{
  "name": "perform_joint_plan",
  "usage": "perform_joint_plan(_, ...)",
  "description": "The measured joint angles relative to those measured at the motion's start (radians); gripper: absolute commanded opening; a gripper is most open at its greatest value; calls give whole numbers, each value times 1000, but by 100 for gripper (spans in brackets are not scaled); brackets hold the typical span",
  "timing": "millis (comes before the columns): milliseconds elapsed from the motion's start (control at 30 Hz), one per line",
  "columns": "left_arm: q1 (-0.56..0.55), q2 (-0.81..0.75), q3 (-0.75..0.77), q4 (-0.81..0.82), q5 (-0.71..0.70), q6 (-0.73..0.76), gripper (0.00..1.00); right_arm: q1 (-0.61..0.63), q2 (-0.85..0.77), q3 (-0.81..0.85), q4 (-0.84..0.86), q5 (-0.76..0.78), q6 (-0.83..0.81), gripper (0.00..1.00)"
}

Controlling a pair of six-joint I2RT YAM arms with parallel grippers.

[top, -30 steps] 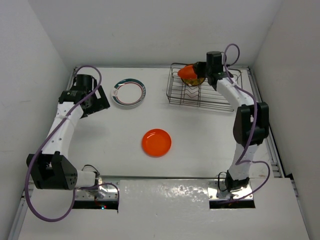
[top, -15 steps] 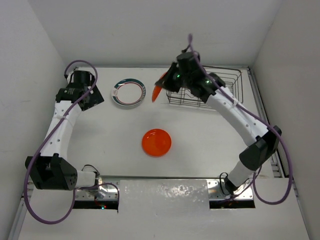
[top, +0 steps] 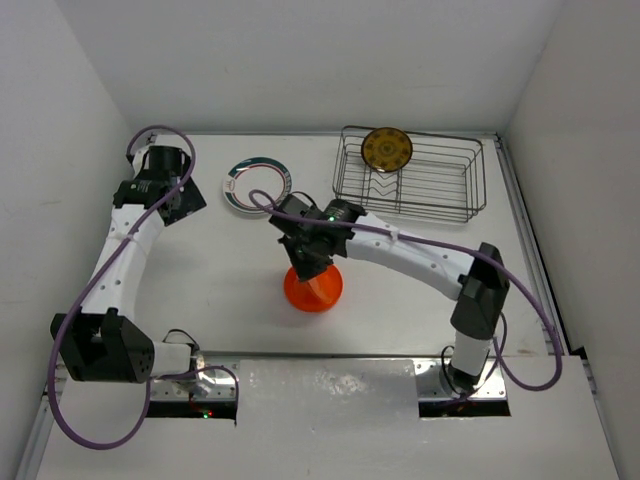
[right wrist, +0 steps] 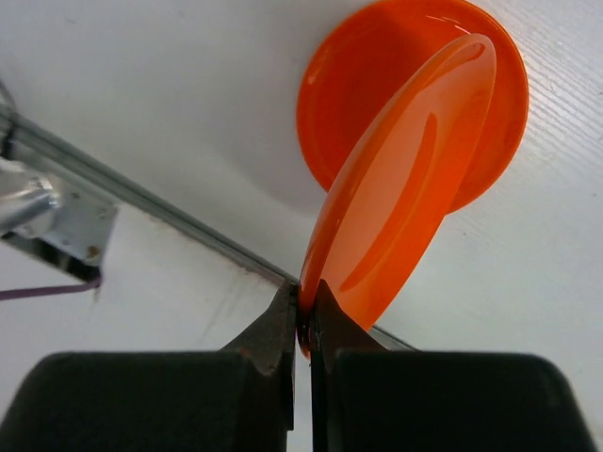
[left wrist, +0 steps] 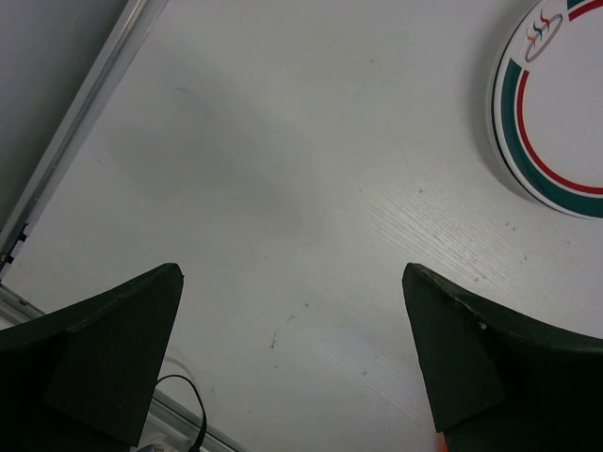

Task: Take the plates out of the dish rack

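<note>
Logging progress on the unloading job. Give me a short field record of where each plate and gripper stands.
left gripper: open, over bare table, near white plate
right gripper: shut on orange plate by its rim, tilted above second orange plate lying on table
dish rack: holds one patterned plate, standing

Tabletop [top: 220, 280]: white, matte, with faint grain visible in the wrist views. White walls [top: 300, 60] enclose it at 9, 12 and 3 o'clock. A silvery metal rail [top: 535, 260] runs along the 3 o'clock edge. There is a glossy white panel [top: 330, 385] at 6 o'clock. In the left wrist view, an edge rail [left wrist: 80, 122] sits at 10 o'clock and a thin black wire [left wrist: 196, 403] at 7 o'clock.
</note>
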Motion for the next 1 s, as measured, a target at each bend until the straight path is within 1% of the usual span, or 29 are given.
perform_joint_plan(200,0,-20,-33,8,2,-2,100,0,125,-4,-9,47,-54,1)
perform_joint_plan(233,0,-24,-38,8,2,-2,100,0,139,-4,-8,53,-60,2)
perform_joint_plan(333,0,-35,-48,11,8,-2,100,0,170,-4,-7,66,-79,9)
perform_joint_plan(400,0,-37,-48,15,10,-2,100,0,184,-3,-3,63,-84,29)
perform_joint_plan(433,0,-37,-48,17,10,-2,100,0,190,-2,1,63,-84,41)
perform_joint_plan(467,0,-37,-48,18,10,-2,100,0,196,1,2,60,-86,58)
perform_joint_plan(533,0,-37,-48,20,11,-2,100,0,204,13,1,52,-89,68)
perform_joint_plan(567,0,-37,-48,19,11,-2,100,0,207,30,-8,48,-93,82)
perform_joint_plan(633,0,-37,-48,21,11,-1,100,0,208,77,-30,47,-93,97)
perform_joint_plan(667,0,-37,-48,21,12,-1,100,-1,208,117,-47,47,-96,99)
perform_joint_plan(767,0,-37,-48,23,12,-1,100,-13,206,244,-74,43,-101,99)
perform_joint_plan(833,0,-37,-48,25,12,-1,100,-41,193,296,-69,23,-100,99)
perform_joint_plan(900,0,-37,-48,26,12,-1,100,-106,154,296,-48,-26,-86,99)
perform_joint_plan(1000,0,-37,-48,26,18,2,100,-290,79,205,51,-86,8,99)
